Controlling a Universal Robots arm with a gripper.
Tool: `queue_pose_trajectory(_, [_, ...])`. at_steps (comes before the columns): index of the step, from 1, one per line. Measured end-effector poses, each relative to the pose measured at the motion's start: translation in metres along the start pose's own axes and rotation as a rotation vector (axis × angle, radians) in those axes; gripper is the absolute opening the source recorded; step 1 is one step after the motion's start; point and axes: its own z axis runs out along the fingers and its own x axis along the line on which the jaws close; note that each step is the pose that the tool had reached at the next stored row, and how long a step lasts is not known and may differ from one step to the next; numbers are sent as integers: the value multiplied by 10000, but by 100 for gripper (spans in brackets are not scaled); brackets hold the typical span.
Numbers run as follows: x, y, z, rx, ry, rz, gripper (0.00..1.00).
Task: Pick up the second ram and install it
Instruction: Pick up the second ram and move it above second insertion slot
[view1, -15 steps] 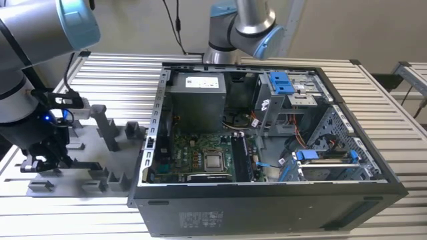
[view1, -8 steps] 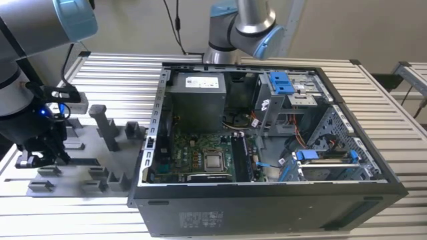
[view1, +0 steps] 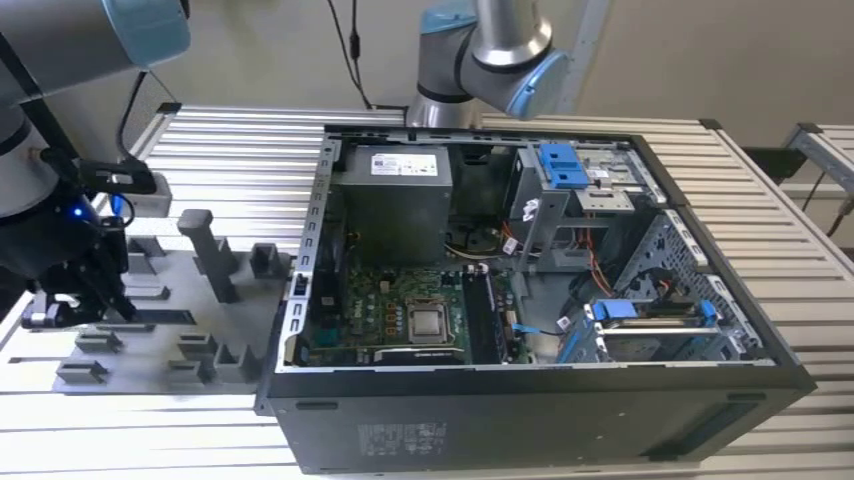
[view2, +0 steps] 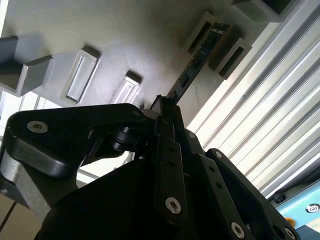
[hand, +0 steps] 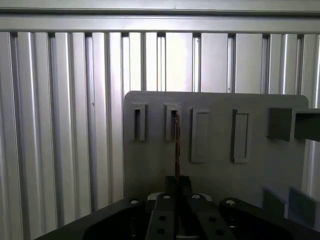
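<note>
position: second ram (view2: 200, 55) on edge just above slotted grey holder (hand: 215, 175), well apart from computer case (view1: 534, 400). gripper (view2: 164, 106) fingers clenched on its near end. likely light, stiff, thin, fragile; grip flat faces, spare chips and contacts.

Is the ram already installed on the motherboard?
No, the ram is held by the gripper above the grey holder.

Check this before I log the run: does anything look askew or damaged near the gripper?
Nothing stands out. The long, flat blue-green circuit-board RAM stick hangs straight on edge above the grey plastic holder blocks, in line with the black gripper closed on it.
</note>
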Motion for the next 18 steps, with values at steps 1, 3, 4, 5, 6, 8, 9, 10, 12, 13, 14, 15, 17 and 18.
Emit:
queue_pose_trajectory(1, [0,0,-14,0,0,0,15])
queue_pose_trajectory(3, [-2,-1,-42,0,0,0,15])
queue_pose_trajectory(4, [-2,-1,-57,1,-1,0,15])
queue_pose_trajectory(5, [-3,-1,-71,1,0,1,15])
queue_pose_trajectory(6, [-3,-1,-84,1,0,0,15])
queue_pose_trajectory(8, [-5,-2,-112,0,0,0,15])
queue_pose_trajectory(9, [-5,-1,-125,0,0,1,15])
queue_pose_trajectory(10, [-6,-2,-138,0,0,1,15])
queue_pose_trajectory(12, [-7,-2,-167,0,0,0,15])
queue_pose_trajectory(13, [-7,-3,-181,1,-1,0,15])
queue_pose_trajectory(14, [-8,-3,-196,1,-1,0,15])
queue_pose_trajectory(15, [-9,-3,-212,0,0,0,15])
queue_pose_trajectory(17, [-10,-4,-242,1,-1,0,15])
queue_pose_trajectory(18, [-10,-4,-258,0,0,0,15])
